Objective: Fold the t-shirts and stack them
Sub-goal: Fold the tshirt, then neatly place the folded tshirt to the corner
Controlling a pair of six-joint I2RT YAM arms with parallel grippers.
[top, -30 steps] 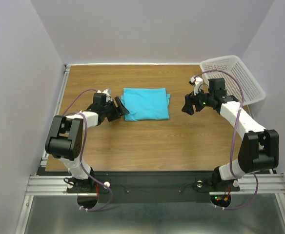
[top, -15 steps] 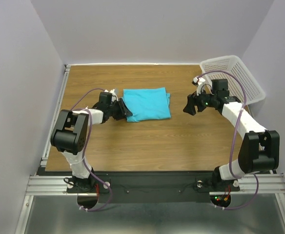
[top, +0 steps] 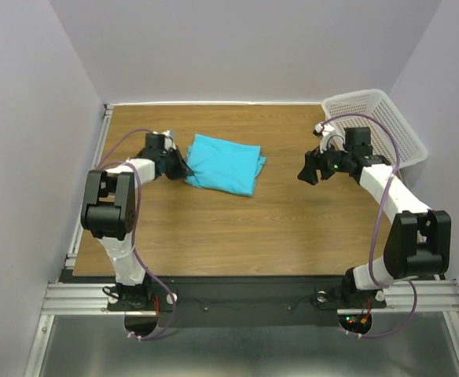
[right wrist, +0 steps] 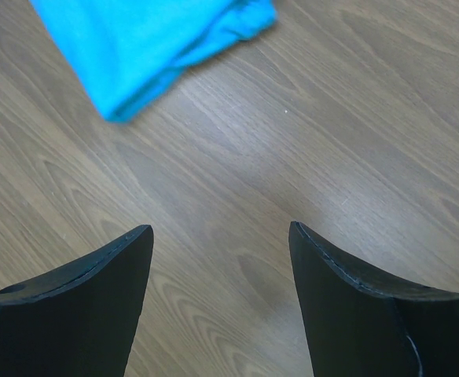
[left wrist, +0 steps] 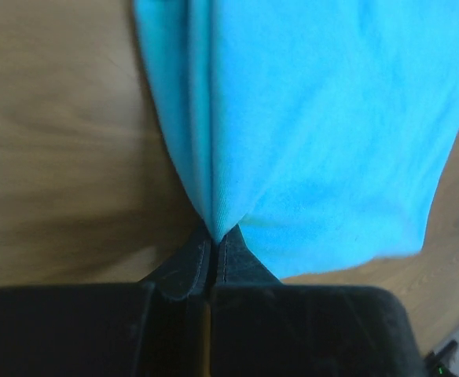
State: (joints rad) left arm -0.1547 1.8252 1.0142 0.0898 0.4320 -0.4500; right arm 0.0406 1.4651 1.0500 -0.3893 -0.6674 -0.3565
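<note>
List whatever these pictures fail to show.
- Top view: the t-shirt is too small to count its folded layers or find its label.
- Left wrist view: the left hand hides how much cloth it pinches, and the frame crops the shirt.
- Top view: the right arm covers part of the basket.

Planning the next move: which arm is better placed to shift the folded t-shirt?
Left. The left fingers are shut on the t-shirt edge; the right fingers stand open over the table, apart from the cloth.

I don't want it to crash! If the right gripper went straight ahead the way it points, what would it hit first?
Probably the bare table: the right gripper points down at wood. The shirt lies farther on, off to one side.
</note>
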